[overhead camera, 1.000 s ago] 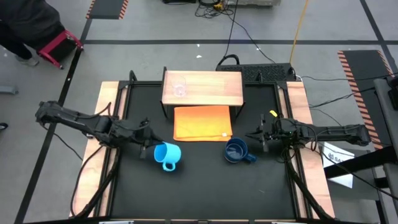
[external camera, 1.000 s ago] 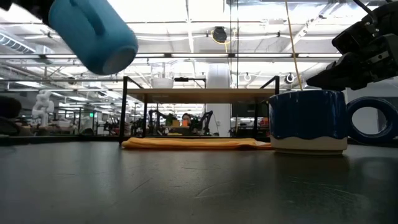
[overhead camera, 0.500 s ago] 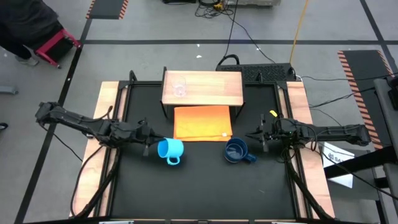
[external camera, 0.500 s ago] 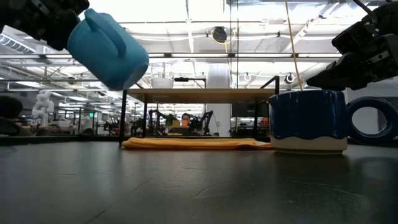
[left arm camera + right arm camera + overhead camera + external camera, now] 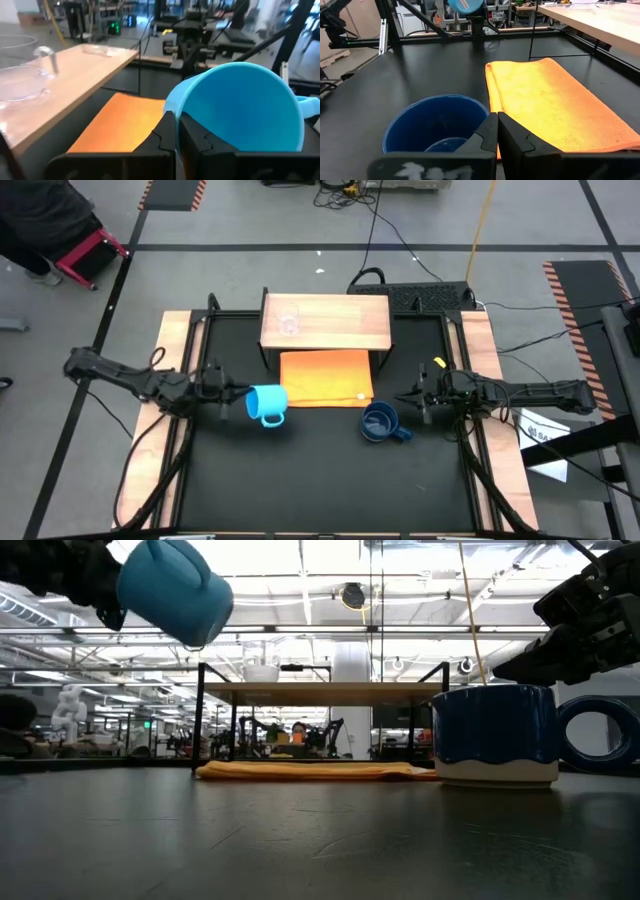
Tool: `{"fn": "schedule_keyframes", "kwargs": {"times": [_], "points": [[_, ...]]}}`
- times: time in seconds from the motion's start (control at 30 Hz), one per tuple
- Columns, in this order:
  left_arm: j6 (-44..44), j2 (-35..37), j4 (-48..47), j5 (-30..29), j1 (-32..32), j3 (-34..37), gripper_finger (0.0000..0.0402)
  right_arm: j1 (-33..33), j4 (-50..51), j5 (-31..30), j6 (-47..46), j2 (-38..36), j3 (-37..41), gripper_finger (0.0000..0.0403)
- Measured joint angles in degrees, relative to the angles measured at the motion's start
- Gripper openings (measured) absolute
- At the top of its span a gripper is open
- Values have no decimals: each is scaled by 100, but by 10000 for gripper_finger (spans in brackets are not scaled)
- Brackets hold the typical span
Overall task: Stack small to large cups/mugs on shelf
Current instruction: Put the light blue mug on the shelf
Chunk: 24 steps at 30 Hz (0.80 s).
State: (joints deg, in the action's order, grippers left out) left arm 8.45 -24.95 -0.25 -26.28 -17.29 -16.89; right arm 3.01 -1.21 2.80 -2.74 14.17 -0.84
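1 glass cup [image 5: 288, 323] sits on the shelf [image 5: 345, 330]. The left end effector [image 5: 232, 402] grips the light-blue mug [image 5: 264, 403] aloft beside the shelf; the right end effector [image 5: 407, 403], closed, waits near the dark-blue mug [image 5: 379, 423], untouched on the worktop [image 5: 320, 480].

The light-blue mug [image 5: 265, 403] hangs tipped on its side above the tabletop, left of centre, handle toward the near edge. The dark-blue mug [image 5: 379, 423] stands upright at right. The tiny clear glass cup [image 5: 289, 322] sits on the far wooden shelf [image 5: 340, 320].
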Motion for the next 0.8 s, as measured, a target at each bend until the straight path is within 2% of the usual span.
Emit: {"fn": "schedule_keyframes", "kwargs": {"times": [0.23,0.43,0.67,0.8], "points": [[-401,35,1438,-258,17,926,4,0,0,1,37,0,2,0],[-479,118,2031,-232,362,1362,4,0,0,-1,37,0,1,0],[-729,288,2088,121,897,1388,4,0,0,0,28,-1,2,0],[-714,503,1726,240,1259,1388,4,0,0,1,13,-1,2,0]]}}
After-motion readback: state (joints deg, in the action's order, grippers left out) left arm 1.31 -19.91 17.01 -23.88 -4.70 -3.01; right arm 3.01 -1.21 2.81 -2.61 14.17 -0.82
